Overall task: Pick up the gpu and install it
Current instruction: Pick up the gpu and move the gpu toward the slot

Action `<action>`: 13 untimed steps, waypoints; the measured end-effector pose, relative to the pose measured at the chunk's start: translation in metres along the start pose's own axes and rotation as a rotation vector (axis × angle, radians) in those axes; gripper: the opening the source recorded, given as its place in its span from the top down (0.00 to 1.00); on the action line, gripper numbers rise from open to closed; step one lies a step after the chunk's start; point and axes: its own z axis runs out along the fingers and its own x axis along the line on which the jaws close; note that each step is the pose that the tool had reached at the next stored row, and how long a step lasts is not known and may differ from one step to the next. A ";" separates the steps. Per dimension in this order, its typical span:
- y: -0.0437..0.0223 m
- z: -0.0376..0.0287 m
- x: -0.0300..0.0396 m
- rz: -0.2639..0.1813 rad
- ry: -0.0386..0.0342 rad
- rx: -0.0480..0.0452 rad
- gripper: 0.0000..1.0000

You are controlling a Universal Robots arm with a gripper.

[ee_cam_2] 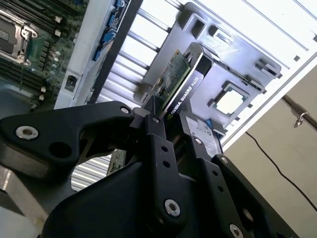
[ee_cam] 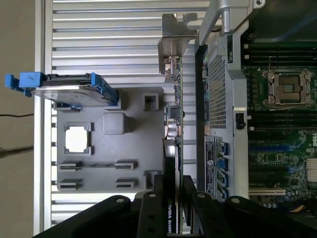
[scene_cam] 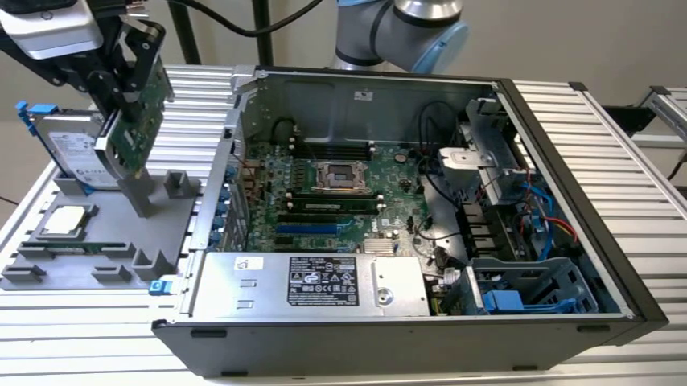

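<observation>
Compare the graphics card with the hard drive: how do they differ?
The graphics card is clamped in the gripper; the hard drive stands free in the gray tray. The card shows a green board, the drive a silver face with blue edges. Both stand on edge outside the computer case.

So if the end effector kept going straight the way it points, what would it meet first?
Probably the gray tray below: the end effector, shut on the gpu, points down at it, so the card's lower edge would touch first. The gap is unclear.
</observation>
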 end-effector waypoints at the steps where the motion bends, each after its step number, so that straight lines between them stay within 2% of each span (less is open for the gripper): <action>1: 0.0000 0.0000 -0.0011 0.000 0.0000 0.0000 1.00; 13: 0.0006 -0.0033 -0.0098 0.000 -0.0001 -0.0001 1.00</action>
